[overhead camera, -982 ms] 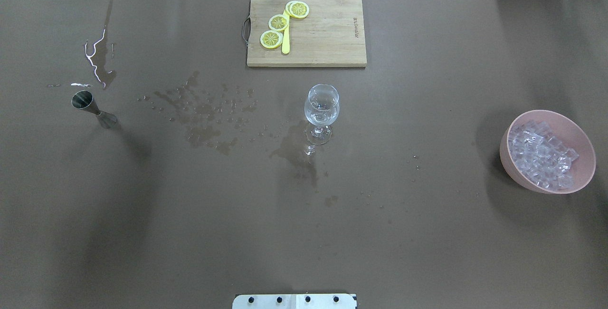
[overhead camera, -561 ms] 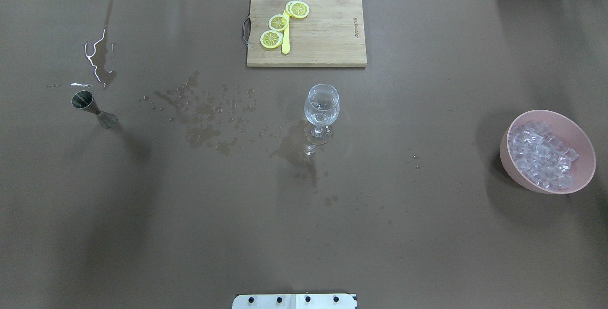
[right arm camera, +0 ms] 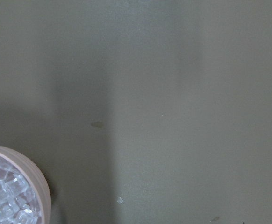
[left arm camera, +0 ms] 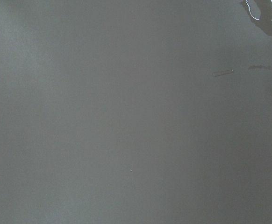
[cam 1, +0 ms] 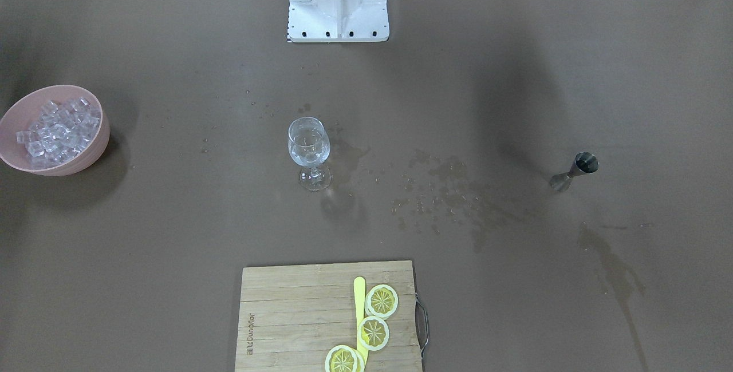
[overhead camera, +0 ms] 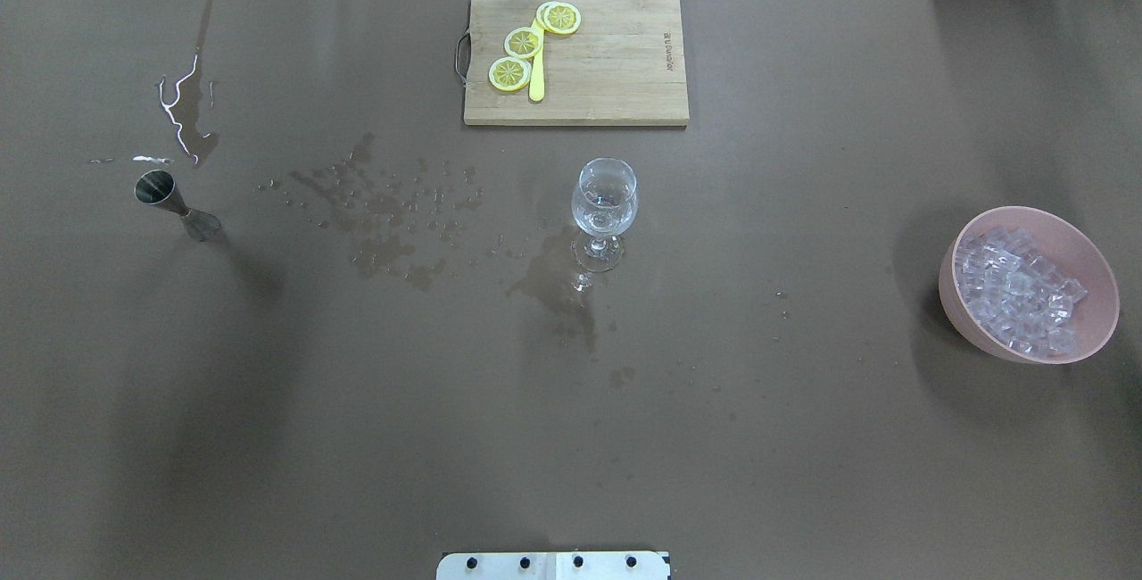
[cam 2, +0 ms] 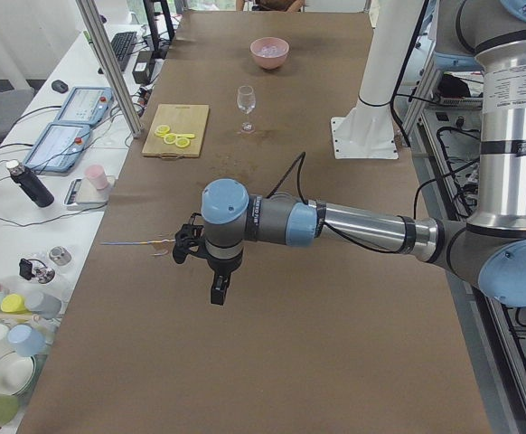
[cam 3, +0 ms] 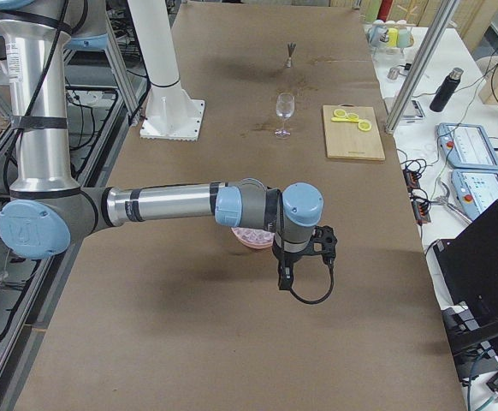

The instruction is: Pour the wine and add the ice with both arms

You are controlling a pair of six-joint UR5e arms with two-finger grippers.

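Filling a pink bowl (overhead camera: 959,323), ice (overhead camera: 1017,294) sits well apart from the wineglass (overhead camera: 605,205).

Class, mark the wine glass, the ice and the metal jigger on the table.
wine glass (overhead camera: 605,196): overhead exterior view, on its bowl.
ice (overhead camera: 1017,294): overhead exterior view, middle of the heap.
jigger (overhead camera: 178,205): overhead exterior view, near its waist.

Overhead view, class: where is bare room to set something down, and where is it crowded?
Bare: the table between wine glass and ice bowl, and the whole near strip. Crowded: wet stains from jigger to glass; cutting board behind.
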